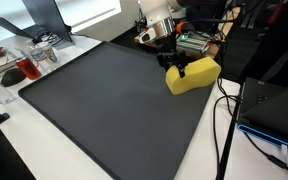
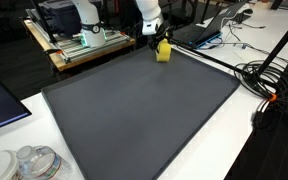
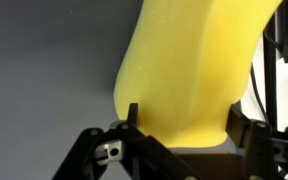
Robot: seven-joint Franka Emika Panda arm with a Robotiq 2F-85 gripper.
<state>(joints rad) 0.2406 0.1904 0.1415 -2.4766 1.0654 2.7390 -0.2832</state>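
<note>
A yellow sponge (image 1: 194,75) lies on the far edge of a dark grey mat (image 1: 104,110), seen in both exterior views, small and distant at the mat's far side (image 2: 163,51). My gripper (image 1: 174,66) hangs down over one end of it. In the wrist view the sponge (image 3: 194,60) fills the space between the two black fingers of my gripper (image 3: 183,112). One fingertip (image 3: 132,110) stands at the sponge's left side, the other at its right. The jaws are wide apart and the sponge does not look squeezed.
White table surface surrounds the mat (image 2: 144,110). Cables (image 1: 224,125) and a black box (image 1: 271,105) lie close beside the sponge. Clear plastic containers (image 1: 34,60) stand past the mat's opposite side. A cart with equipment (image 2: 79,40) and more cables (image 2: 269,80) border the mat.
</note>
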